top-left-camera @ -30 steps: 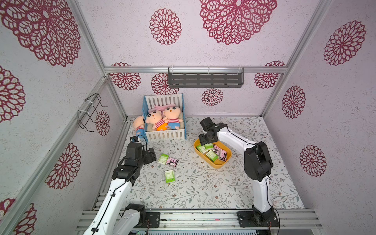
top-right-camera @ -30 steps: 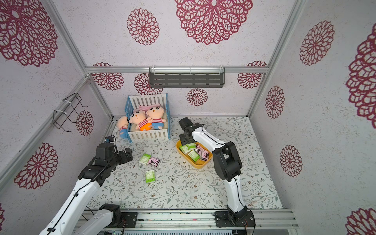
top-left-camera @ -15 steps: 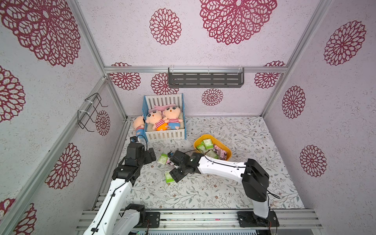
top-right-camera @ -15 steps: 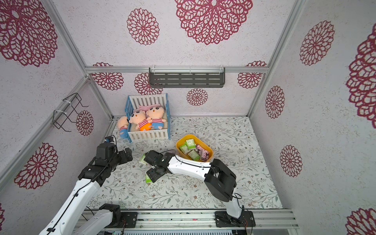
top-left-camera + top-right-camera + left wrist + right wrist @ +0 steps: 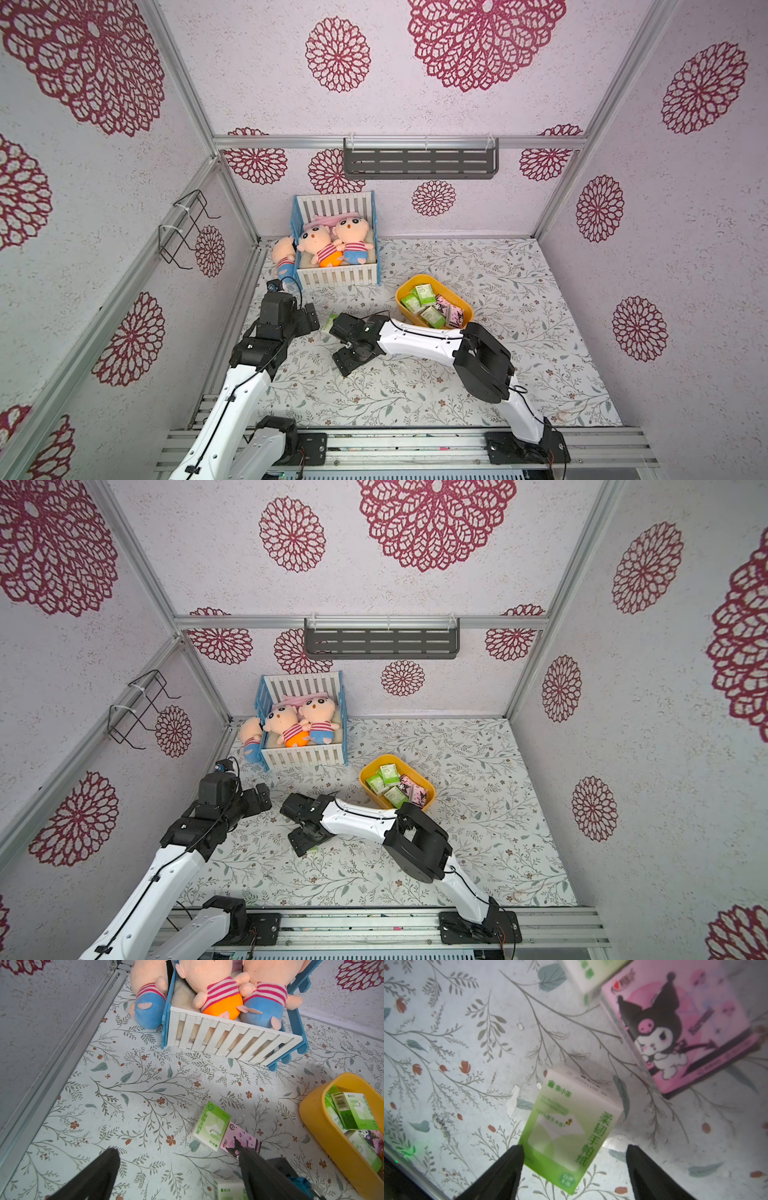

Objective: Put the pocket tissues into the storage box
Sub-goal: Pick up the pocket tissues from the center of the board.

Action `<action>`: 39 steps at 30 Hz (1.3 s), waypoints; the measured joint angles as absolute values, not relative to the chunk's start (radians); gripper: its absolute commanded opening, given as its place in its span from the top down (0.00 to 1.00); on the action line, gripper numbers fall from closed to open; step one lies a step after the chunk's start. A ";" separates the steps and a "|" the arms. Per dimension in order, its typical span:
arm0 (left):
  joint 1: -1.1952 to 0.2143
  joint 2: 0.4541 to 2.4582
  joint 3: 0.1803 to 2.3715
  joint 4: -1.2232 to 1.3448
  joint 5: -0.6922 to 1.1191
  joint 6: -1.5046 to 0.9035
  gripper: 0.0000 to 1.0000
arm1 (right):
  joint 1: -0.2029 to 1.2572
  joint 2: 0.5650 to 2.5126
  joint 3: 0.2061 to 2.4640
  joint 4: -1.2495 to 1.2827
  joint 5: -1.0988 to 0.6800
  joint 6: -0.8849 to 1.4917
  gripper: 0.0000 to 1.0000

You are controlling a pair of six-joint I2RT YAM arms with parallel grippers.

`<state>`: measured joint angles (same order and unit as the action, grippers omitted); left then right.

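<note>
Right end effector (image 5: pixel 574 1147) hangs with fingers apart astride one green packet (image 5: pixel 571 1122) on the desk (image 5: pixel 124 1105). Left end effector (image 5: pixel 177 1151) gapes too. Three pocket tissues (image 5: pixel 211 1124) lie loose, and about five show inside the storage box (image 5: pixel 315 1118).

The shallow yellow tub (image 5: pixel 313 1120) looked like smooth, slightly glossy plastic. The green-and-white tissue packet (image 5: pixel 566 1126) wore shiny film. The striped dolls (image 5: pixel 220 995) were soft plush; the floral-printed counter (image 5: pixel 124 1105) looked matt and scuffed.

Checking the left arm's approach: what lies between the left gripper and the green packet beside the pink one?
Nothing: in the left wrist view only bare floral mat separates the open left gripper from that green packet.
</note>
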<state>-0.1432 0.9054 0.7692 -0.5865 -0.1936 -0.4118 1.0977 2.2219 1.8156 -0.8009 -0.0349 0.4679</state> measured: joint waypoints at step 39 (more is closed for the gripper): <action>-0.166 0.919 0.769 -0.598 -0.220 -0.411 0.03 | 0.987 1.917 1.558 -0.694 -0.044 0.463 0.41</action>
